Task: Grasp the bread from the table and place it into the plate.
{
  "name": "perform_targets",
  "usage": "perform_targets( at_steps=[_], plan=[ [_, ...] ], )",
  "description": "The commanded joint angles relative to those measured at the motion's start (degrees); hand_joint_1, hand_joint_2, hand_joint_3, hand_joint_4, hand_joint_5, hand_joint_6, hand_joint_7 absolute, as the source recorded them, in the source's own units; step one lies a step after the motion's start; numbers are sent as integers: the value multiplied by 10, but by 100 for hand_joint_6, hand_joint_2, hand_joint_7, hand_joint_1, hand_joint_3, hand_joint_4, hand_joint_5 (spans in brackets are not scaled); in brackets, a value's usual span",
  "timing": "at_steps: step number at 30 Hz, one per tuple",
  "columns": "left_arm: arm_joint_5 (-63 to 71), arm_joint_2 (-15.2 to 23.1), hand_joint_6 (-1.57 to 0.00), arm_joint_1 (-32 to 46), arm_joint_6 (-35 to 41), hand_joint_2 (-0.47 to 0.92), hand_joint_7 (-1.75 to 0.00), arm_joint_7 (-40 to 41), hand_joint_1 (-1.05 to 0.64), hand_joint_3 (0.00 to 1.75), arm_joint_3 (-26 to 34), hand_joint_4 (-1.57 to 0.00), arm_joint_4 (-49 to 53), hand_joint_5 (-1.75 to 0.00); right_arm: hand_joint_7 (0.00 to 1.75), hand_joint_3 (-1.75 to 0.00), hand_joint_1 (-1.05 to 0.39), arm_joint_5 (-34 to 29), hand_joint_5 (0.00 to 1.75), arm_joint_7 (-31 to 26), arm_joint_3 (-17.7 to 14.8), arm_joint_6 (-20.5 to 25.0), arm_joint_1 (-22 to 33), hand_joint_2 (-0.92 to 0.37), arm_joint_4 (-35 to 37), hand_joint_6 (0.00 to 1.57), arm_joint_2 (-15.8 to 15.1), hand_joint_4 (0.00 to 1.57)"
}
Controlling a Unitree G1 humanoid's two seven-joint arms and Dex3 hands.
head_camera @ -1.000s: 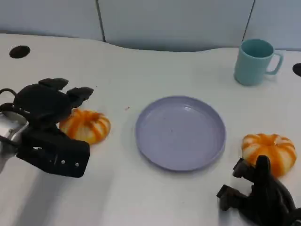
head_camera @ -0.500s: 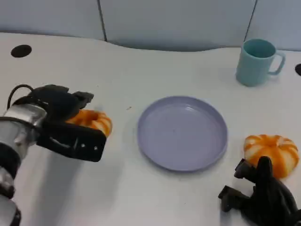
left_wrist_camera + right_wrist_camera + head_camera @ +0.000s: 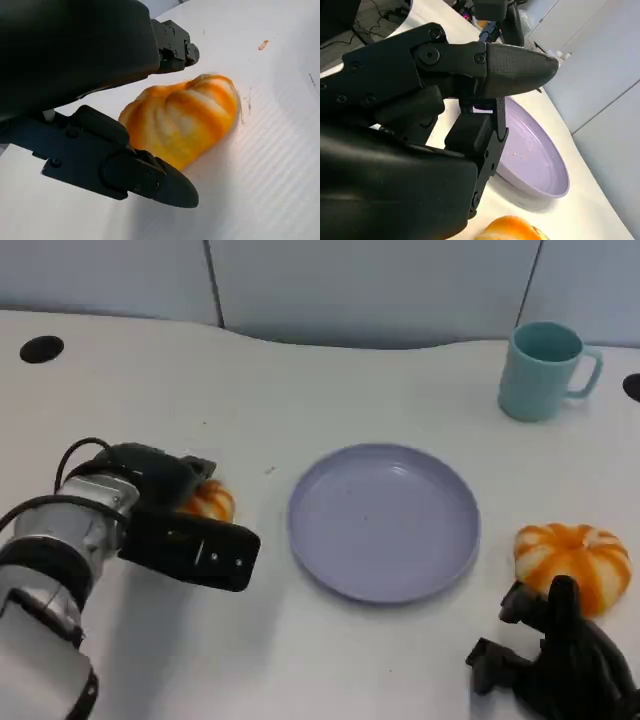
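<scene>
Two orange-and-white striped breads lie on the white table. The left bread (image 3: 212, 500) is mostly covered by my left hand (image 3: 165, 512), which reaches over it. In the left wrist view this bread (image 3: 187, 117) lies on the table between the upper fingers (image 3: 172, 45) and the lower finger (image 3: 135, 172), with no firm grip showing. The lavender plate (image 3: 385, 585) sits in the middle, with nothing on it. The right bread (image 3: 575, 560) lies just beyond my right hand (image 3: 555, 665), which holds nothing. In the right wrist view the plate (image 3: 540, 165) lies past the fingers (image 3: 510, 62).
A teal mug (image 3: 540, 370) stands at the back right. Black round holes (image 3: 41, 349) mark the table's far left and far right edges. A pale wall panel runs along the back.
My left hand has moved right and lowered over the left bread, which it now covers far more. The right hand has stayed in place.
</scene>
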Motion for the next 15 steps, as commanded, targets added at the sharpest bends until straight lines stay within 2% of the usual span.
perform_targets(
  at_steps=[1,4,15],
  plan=[
    [-6,-16,-12,2,14,78,-4,7,-70,0,-8,-10,21,-5,121,-53,-54,5,124,-12,-3,19,23,-92,-28,107,-7,120],
    [-10,-20,-16,6,13,75,-5,7,-66,0,-11,-14,26,-7,121,-55,-53,8,123,-6,-4,21,27,-92,-33,106,-8,120],
    [-17,-21,-18,6,11,75,-2,12,-65,0,-21,-15,27,-6,122,-55,-53,3,121,-9,-2,18,29,-92,-37,105,-8,122]
  ],
)
